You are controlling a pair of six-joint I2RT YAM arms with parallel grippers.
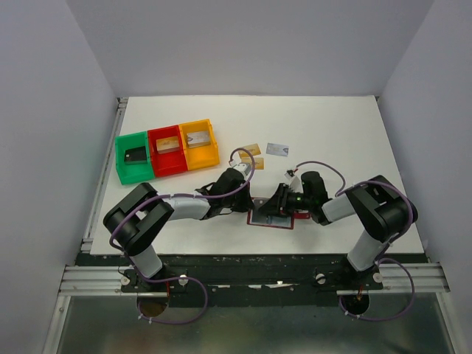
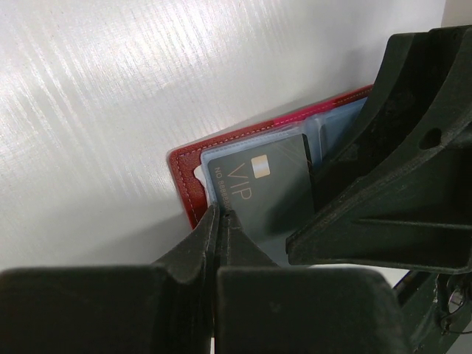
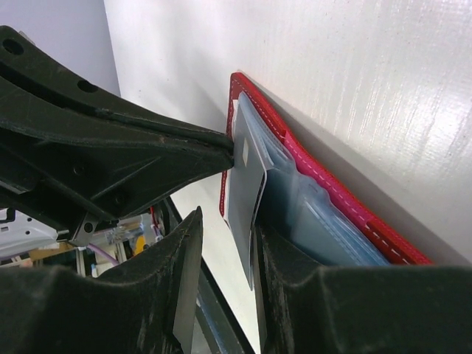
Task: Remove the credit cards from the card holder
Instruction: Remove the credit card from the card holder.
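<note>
Bolted arm bases (image 1: 151, 280) nearest; farther in, a flat dark red bifold card holder (image 1: 299, 217) lying open near the front edge of a white table (image 1: 332, 133).
Overhead: left gripper (image 1: 257, 209) and right gripper (image 1: 271, 212) almost tip to tip above the holder; beyond, two thin gold-tan cards (image 1: 251, 150) and a pale silver-white card (image 1: 277, 150) loose on the table; farther left, green plastic bin (image 1: 136, 177) holding a second black card (image 1: 135, 155), beside a red bin (image 1: 166, 172) and an orange bin (image 1: 203, 162). Left wrist: fingers (image 2: 193, 251) pinched together on the lower corner of a thin black VIP card (image 2: 265, 199), lying against pale blue plastic sleeves (image 2: 335, 125). Right wrist: jaws apart, that card's edge between them, tilted off the sleeves.
</note>
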